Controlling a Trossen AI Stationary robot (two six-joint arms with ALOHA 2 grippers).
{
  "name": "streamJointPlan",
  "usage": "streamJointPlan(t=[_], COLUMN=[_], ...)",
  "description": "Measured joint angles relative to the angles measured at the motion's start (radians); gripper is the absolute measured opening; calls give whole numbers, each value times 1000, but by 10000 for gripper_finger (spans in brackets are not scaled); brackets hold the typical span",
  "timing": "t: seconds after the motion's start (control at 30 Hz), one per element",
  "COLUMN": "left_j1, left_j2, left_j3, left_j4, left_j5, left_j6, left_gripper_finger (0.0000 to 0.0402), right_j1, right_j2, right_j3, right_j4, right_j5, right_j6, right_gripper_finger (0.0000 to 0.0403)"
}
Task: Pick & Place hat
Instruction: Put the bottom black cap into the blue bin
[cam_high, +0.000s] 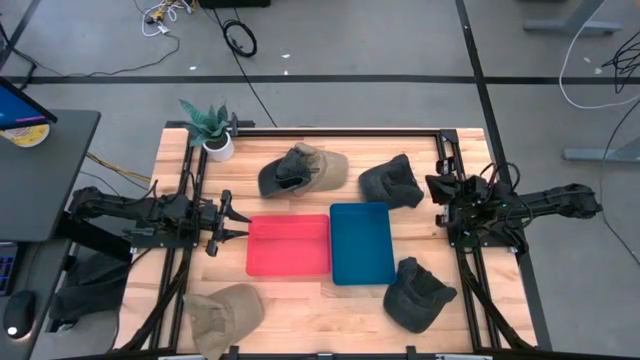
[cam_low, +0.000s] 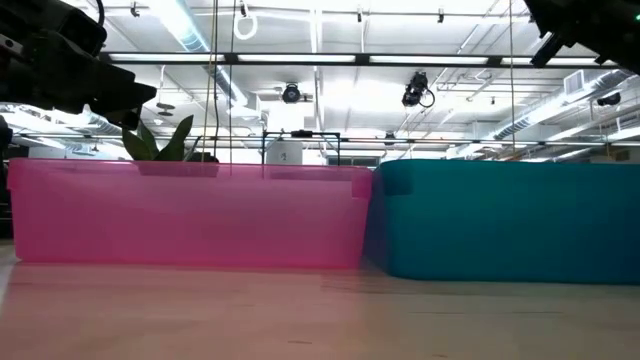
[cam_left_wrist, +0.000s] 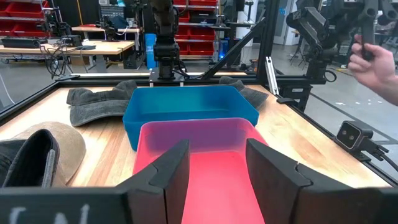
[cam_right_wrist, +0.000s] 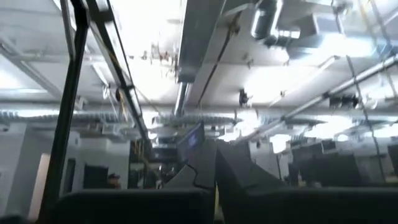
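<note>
Left gripper (cam_high: 238, 222) open beside red bin (cam_high: 289, 245), wood table (cam_high: 330, 310).

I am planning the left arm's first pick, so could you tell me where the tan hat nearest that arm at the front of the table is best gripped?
Probably at the crown's soft rounded top. The tan hat lies flat on the table, so the left gripper, open now, should come straight down and pinch a fold of fabric rather than the thin flat brim.
</note>
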Motion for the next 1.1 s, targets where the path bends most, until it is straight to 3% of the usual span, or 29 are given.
streamJointPlan(t=[0.27,0.53,1.1], left_j1=[0,0,0], left_j2=[0,0,0], left_j3=[0,0,0], left_j4=[0,0,0], left_j5=[0,0,0], left_j6=[0,0,0], left_gripper_finger=[161,161,161], right_j1=[0,0,0], right_j2=[0,0,0], right_j3=[0,0,106], right_j4=[205,426,449], right_j5=[0,-1,0], right_j6=[-22,120,160], right_gripper_finger=[13,13,13])
